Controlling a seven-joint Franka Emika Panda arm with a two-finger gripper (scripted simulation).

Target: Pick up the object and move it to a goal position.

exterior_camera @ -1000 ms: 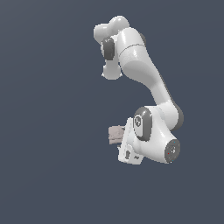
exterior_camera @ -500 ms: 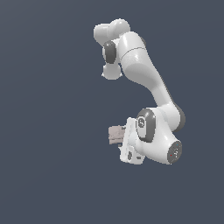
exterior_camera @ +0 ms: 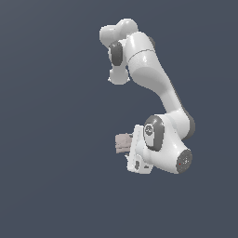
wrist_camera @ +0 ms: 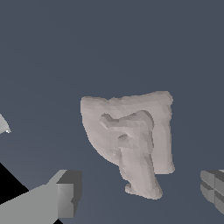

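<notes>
the arm is in the approach step, lowering toward the object point(wrist_camera: 131, 140), a pale lumpy block just off the wrist on the exterior view's left. in the wrist view the gripper point(wrist_camera: 140, 197) has its jaws spread wide, one finger point(wrist_camera: 65, 197) on each side with clear gaps, nothing held. next it likely needs to descend further, centre the block, then close.
</notes>
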